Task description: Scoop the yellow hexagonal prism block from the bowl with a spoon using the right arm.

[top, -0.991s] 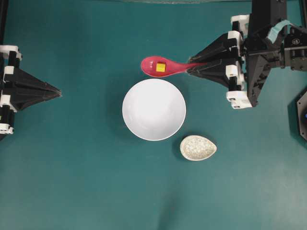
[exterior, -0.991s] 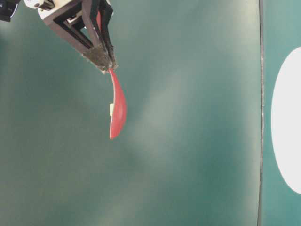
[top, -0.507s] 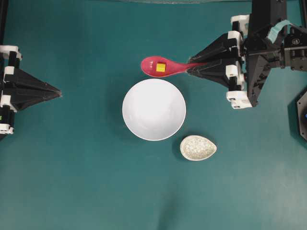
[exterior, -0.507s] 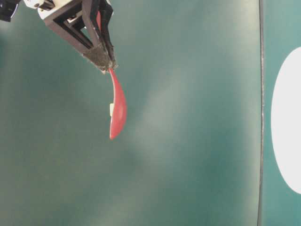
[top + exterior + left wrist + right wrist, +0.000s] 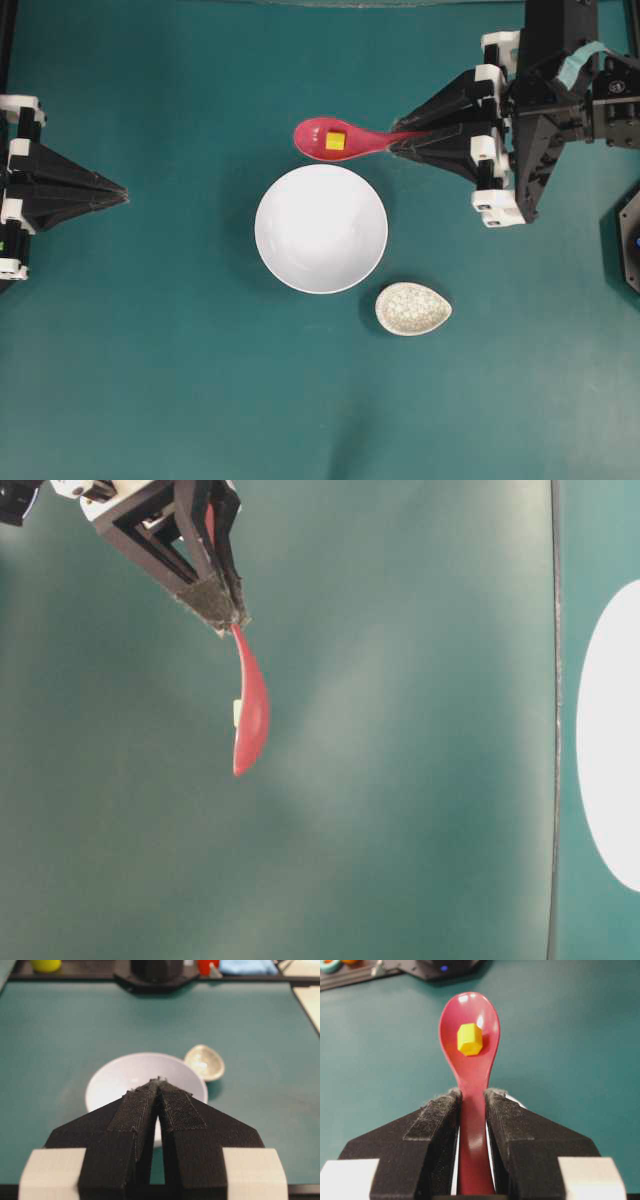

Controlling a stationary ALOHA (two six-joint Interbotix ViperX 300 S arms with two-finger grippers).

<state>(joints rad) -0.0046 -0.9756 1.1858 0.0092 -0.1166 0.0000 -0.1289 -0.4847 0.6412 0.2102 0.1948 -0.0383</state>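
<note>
A: From overhead, where is the yellow hexagonal prism block (image 5: 336,141)?

B: In the spoon (image 5: 340,139), beside the bowl (image 5: 320,228), not over it.

A: And the wrist views?

B: The right gripper (image 5: 471,1097) is clamped on the handle, level so nothing slides. The left gripper (image 5: 159,1082) is pressed together, holding nothing.

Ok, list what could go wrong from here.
The yellow hexagonal block lies loose in the spoon, so a tilt or jerk could spill it. The right gripper grips only the handle, so the spoon could pivot. It is held outside the white bowl; a drop would likely hit the table.
</note>
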